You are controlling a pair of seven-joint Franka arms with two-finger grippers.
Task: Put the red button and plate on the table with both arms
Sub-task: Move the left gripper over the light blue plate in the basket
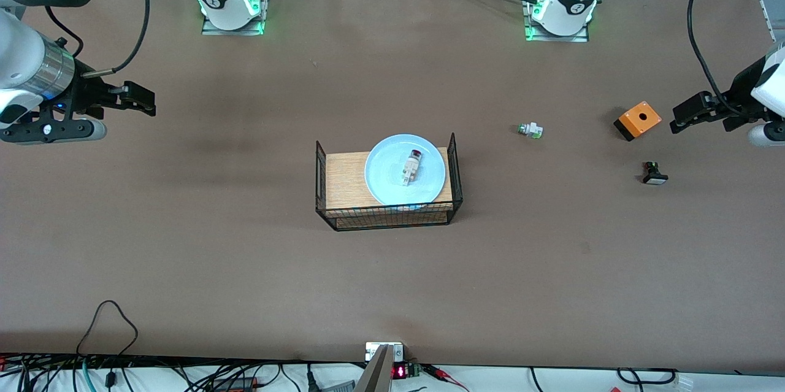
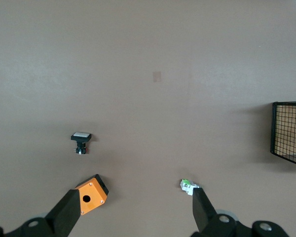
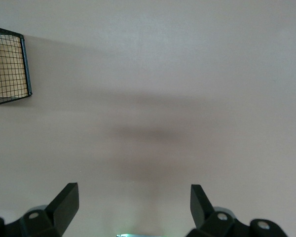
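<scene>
The pale blue plate [image 1: 386,186] rests on the wood top of a black wire rack [image 1: 343,180] in the middle of the brown table [image 1: 184,245]. The red button [image 1: 411,168] lies on its side on the plate, dark red cap pointing toward the robots' bases. My left gripper [image 1: 676,117] [image 2: 134,192] hangs open and holds nothing over the table's left-arm end, beside an orange box. My right gripper [image 1: 150,103] [image 3: 133,187] hangs open and holds nothing over bare table at the right-arm end. Both are well away from the rack.
Between the rack and the left gripper lie a white green-capped button [image 1: 530,130] [image 2: 188,186], an orange box with a hole [image 1: 638,120] [image 2: 91,194] and a black button with a white face [image 1: 654,173] [image 2: 81,141]. Both wrist views catch the rack's mesh end [image 2: 290,133] [image 3: 7,69].
</scene>
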